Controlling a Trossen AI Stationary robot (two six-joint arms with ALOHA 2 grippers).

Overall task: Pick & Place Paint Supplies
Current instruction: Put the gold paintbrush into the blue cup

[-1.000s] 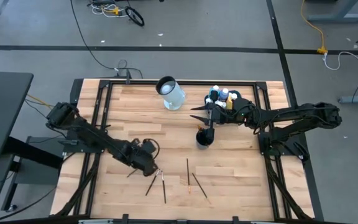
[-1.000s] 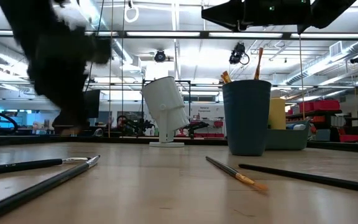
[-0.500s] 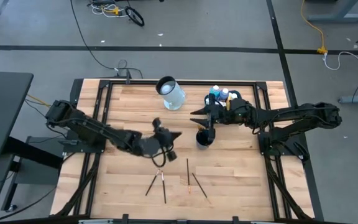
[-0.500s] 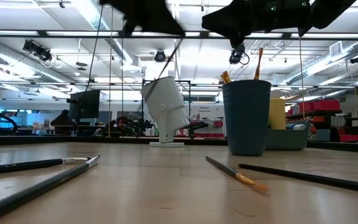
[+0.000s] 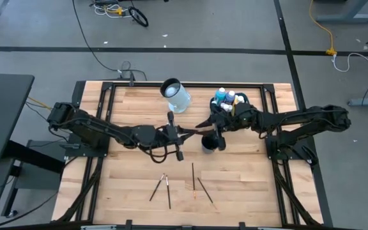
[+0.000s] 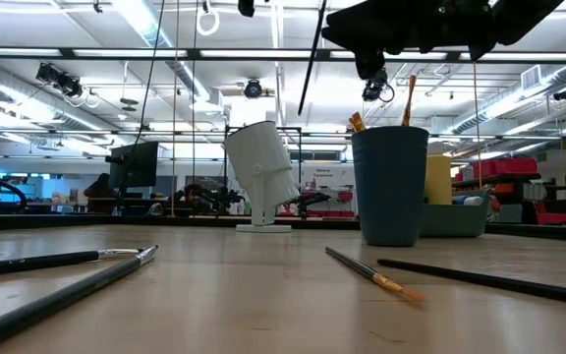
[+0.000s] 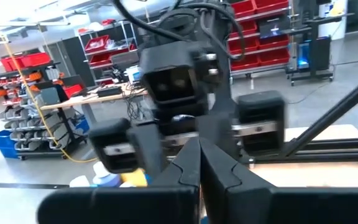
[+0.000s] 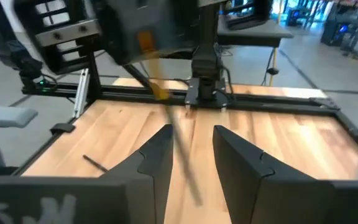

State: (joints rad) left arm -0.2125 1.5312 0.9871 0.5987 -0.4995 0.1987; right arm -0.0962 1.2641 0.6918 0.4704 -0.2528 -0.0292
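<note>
Left claw [image 5: 183, 135] moved right since 1 s ago, now mid-tabletop, clamped on a paintbrush [image 6: 311, 57], just left of dark cup [image 5: 208, 142]. Right claw [image 5: 204, 124] open above cup. Near tabletop [image 5: 248, 185] holds loose brushes [image 5: 168, 191].

Four thin brushes flat on the front of the table: a dark pair [image 5: 161, 186] crossing into a narrow V on the left, a lone dark brush [image 5: 193, 176] straight front to back, an angled brush [image 5: 204, 190] just right of it. From table level, the lone one shows an orange tip. One more dark-handled brush [image 6: 311, 57] up in the air, tilted, well clear of the wood. A few brushes [image 6: 407, 99] standing upright, wood handles poking up. Small white-capped bottles [image 5: 227, 98] bunched at the back right, blue and teal on show, a yellow bottle [image 6: 438, 178] among them.
</note>
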